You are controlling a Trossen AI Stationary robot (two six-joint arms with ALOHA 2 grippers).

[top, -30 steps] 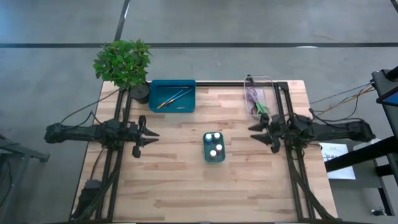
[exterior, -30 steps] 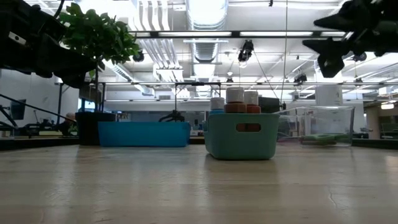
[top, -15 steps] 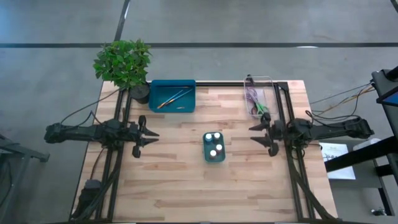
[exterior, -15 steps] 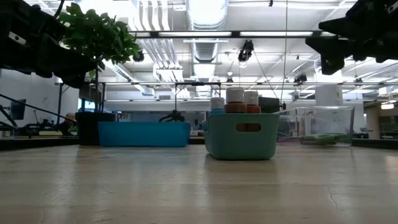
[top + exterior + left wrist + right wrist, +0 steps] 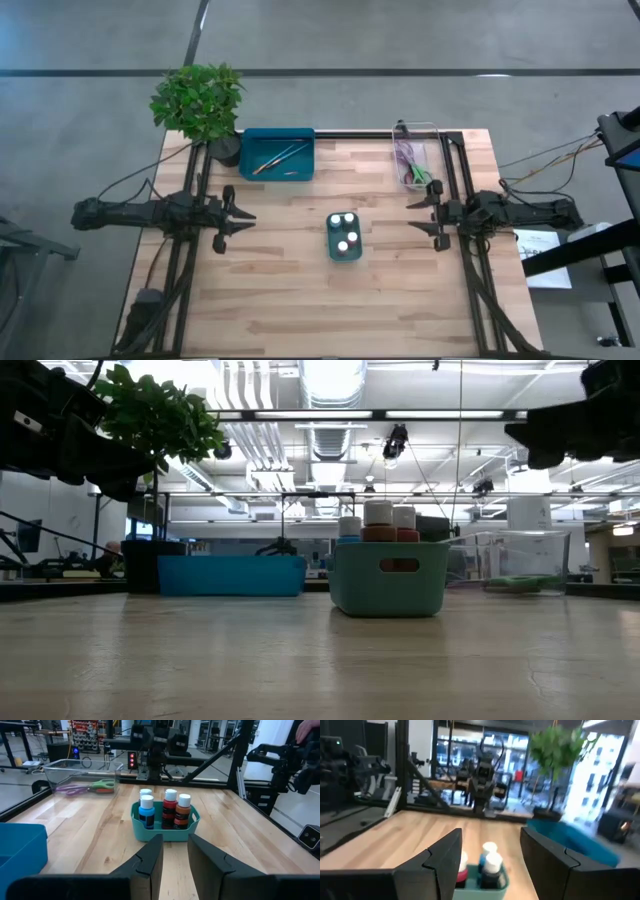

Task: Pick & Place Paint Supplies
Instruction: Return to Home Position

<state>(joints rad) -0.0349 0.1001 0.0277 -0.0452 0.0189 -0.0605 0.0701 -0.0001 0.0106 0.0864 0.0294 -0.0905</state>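
Observation:
Several white-capped paint pots (image 5: pixel 345 232) stand upright in a small teal bin (image 5: pixel 345 252) at the table's middle; they also show in the left wrist view (image 5: pixel 170 809) and in the low view (image 5: pixel 378 512). Thin brushes (image 5: pixel 277 157) lie in the teal tray (image 5: pixel 277 140) at the far edge. Scissors (image 5: pixel 418 172) with purple and green handles lie in the clear tray (image 5: pixel 403 130), far right. My left gripper (image 5: pixel 247 215) hovers open, left of the bin, pointing at it (image 5: pixel 175 845). My right gripper (image 5: pixel 413 213) hovers open, right of the bin (image 5: pixel 490 847).
A potted plant (image 5: pixel 200 102) stands at the far left corner, beside the teal tray. Black frame rails (image 5: pixel 452 170) run along the table's left and right sides under the arms. Bare wood lies between the bin and the near edge.
My right gripper has drawn back from the bin toward the table's right edge and has sunk slightly. It stays open. My left arm and all the supplies have kept still.

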